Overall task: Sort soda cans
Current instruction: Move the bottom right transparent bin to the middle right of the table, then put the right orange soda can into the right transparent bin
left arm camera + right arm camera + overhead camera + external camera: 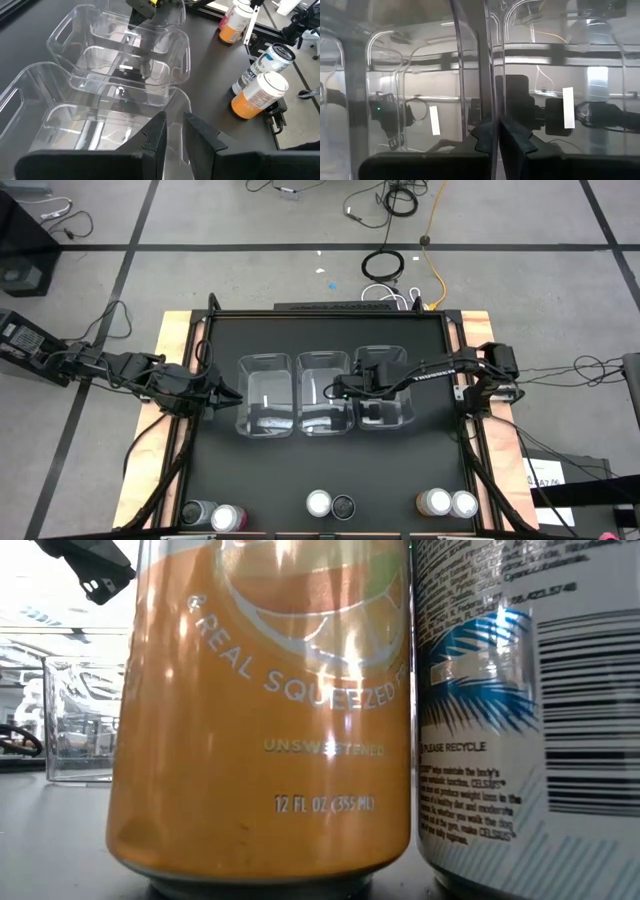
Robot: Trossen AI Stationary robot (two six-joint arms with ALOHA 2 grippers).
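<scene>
Along the near edge of the black desk (220, 480) stand all six soda cans, upright in three pairs. A dark can (197, 512) and a pink-red can (227, 518) sit at the left, touching. An orange can (319, 503) and a white-and-blue can (343, 506) hold the middle, side by side. Another orange can (434, 502) and a second pink-red can (464, 504) are at the right. The low view is filled by the middle pair, label to label.

Well behind them, three clear bins sit in a row: left bin (265, 392), middle bin (322, 390), right bin (392, 358).

Left tool (174, 131) is right at the outer wall of the left bin, fingers slightly spread with the clear rim between them. Right tool (496, 136) reaches across the right bin to the wall where the middle and right bins meet, fingers nearly pressed together on that thin plastic edge.
</scene>
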